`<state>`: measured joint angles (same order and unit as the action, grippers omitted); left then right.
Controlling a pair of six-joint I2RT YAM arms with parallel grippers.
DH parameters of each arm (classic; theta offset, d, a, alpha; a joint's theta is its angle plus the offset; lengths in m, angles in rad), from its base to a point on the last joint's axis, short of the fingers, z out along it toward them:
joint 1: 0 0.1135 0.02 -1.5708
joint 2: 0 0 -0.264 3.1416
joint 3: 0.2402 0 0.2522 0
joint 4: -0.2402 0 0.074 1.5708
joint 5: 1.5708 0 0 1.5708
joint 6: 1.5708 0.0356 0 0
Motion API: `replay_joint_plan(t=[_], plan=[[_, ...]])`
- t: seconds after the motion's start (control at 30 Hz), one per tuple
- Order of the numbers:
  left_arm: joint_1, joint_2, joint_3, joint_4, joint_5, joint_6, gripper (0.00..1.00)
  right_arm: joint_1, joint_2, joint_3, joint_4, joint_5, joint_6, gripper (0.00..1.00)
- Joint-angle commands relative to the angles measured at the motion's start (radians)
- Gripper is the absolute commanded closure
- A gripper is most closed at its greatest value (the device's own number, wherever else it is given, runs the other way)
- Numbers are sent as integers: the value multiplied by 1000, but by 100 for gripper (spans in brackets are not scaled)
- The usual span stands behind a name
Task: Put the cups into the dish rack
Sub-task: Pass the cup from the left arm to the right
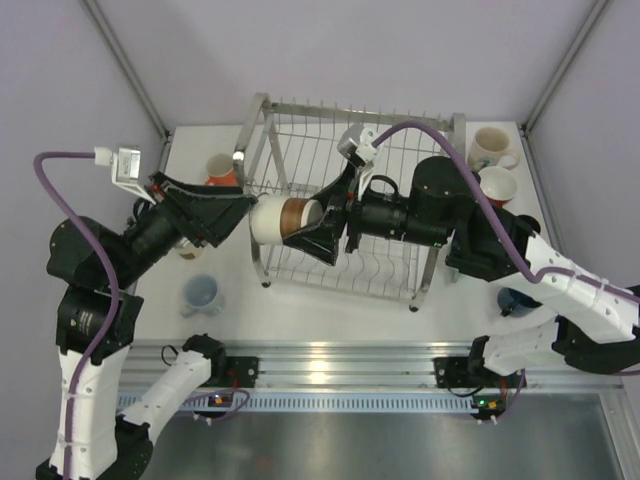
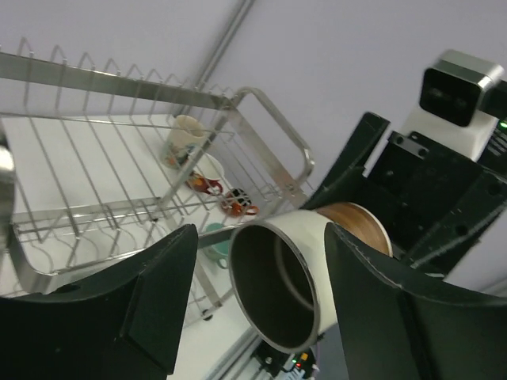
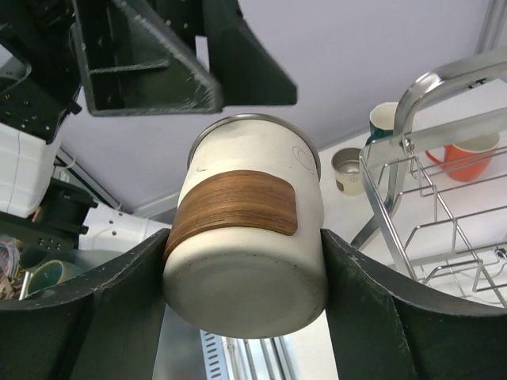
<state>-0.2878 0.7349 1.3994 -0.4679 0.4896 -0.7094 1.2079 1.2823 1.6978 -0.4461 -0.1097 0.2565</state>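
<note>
At the left end of the dish rack (image 1: 290,150), a cream banded cup (image 1: 272,220) lies on its side in the air, mouth toward the left arm.

Right gripper (image 3: 244,273): both fingers press against the cup's base end, clamped on it.

Left gripper (image 2: 257,261): fingers straddle the rim, jaws apart. One pad looks to be touching the wall; the other stands clear of it.

From the left wrist I look straight into the banded cup and see only its dark inner wall.

Other cups stand on the table (image 1: 330,300) outside the rack:
- an orange cup (image 1: 220,170) to the left of the rack
- a pale blue cup (image 1: 200,294) in front of it
- a cream mug (image 1: 490,147) at far right
- a red cup (image 1: 497,186), white inside, also at far right

A dark blue cup (image 1: 515,300) is partly hidden under the right arm. That arm also covers the rack's middle, so I cannot see what lies beneath it.
</note>
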Motion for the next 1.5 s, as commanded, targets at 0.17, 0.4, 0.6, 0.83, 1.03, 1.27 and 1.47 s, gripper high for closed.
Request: replay_joint_plan(t=[0.17, 0.4, 0.6, 0.83, 1.03, 1.27, 1.47], plan=[[4, -38, -53, 15, 129, -139, 36, 2, 41, 103, -12, 10, -28, 100], [4, -61, -114, 15, 121, -203, 57, 4, 34, 97, 12, 7, -23, 100], [3, -86, -175, 17, 89, -289, 69, 2, -20, 51, 75, 15, -28, 100], [4, -103, -211, 50, 78, -456, 94, 2, -69, -30, 171, -30, -46, 100], [3, -126, -227, 91, 69, -558, 100, 4, -103, -58, 207, -28, -54, 100], [3, -187, -313, 260, 21, -766, 100, 2, -135, -93, 227, -45, -57, 69], [4, -221, -333, 420, -49, -901, 100, 4, -173, -150, 306, -74, -53, 43]])
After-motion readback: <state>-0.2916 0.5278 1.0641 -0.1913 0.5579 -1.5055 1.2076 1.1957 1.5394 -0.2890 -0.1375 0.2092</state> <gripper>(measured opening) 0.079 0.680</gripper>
